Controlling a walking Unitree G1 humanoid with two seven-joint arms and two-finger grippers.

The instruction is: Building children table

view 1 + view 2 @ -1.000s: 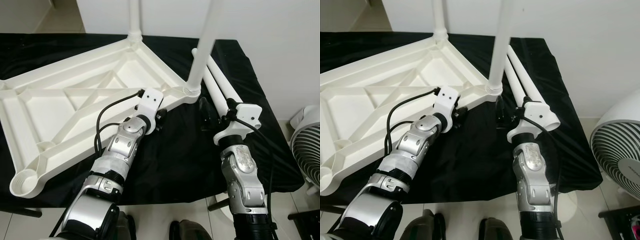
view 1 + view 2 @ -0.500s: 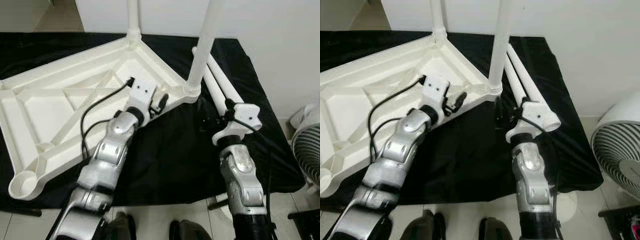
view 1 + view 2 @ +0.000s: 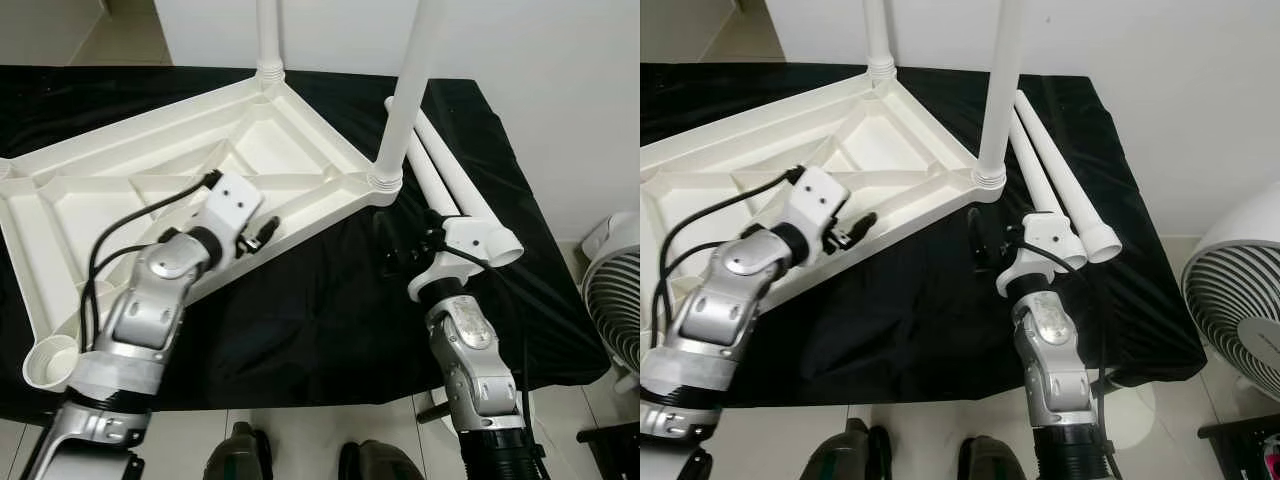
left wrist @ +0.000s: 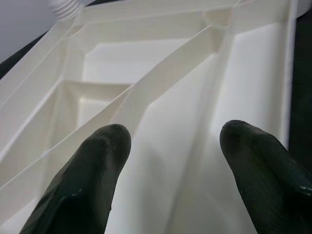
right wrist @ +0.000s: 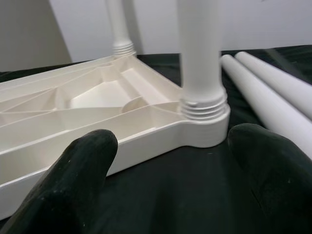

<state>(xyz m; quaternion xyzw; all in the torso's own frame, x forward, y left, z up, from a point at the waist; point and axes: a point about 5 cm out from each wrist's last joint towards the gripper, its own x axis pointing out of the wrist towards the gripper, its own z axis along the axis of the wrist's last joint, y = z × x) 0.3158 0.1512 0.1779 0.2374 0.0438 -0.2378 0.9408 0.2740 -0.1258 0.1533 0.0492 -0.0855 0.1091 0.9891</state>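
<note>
the bench [image 3: 300, 330] is draped in black cloth, and its near edge runs just in front of the robot's arms, with pale floor tiles below. its right edge drops off close to a white fan [image 3: 612, 290] standing on the floor. a bare stretch of black cloth lies between the two arms, near the front edge.

the left end effector [image 4: 170, 161] is released, its two black fingers [image 4: 92, 165] spread wide with nothing between them. it hangs over the long near rim of the upturned tabletop [image 3: 120, 200], pointing into the ribbed underside; whether a finger touches the plastic cannot be told.

the right end effector [image 5: 170, 161] is also released, fingers well apart and holding nothing. it sits low over the black cloth, just in front of the tabletop's near right corner, aimed at the screwed-in leg [image 3: 408, 90] standing there.

the tabletop is white plastic, lying upside down on the bench, with diagonal stiffening ribs and round sockets at the corners. two legs stand upright in it: the one at the near right corner, threaded into its collar, and a far leg [image 3: 268, 35] at the back corner. an open corner socket [image 3: 50, 362] shows at the near left, by the bench's front edge. two loose legs [image 3: 450, 180] lie side by side on the cloth to the right of the tabletop, touching each other, running back from the right end effector.
</note>
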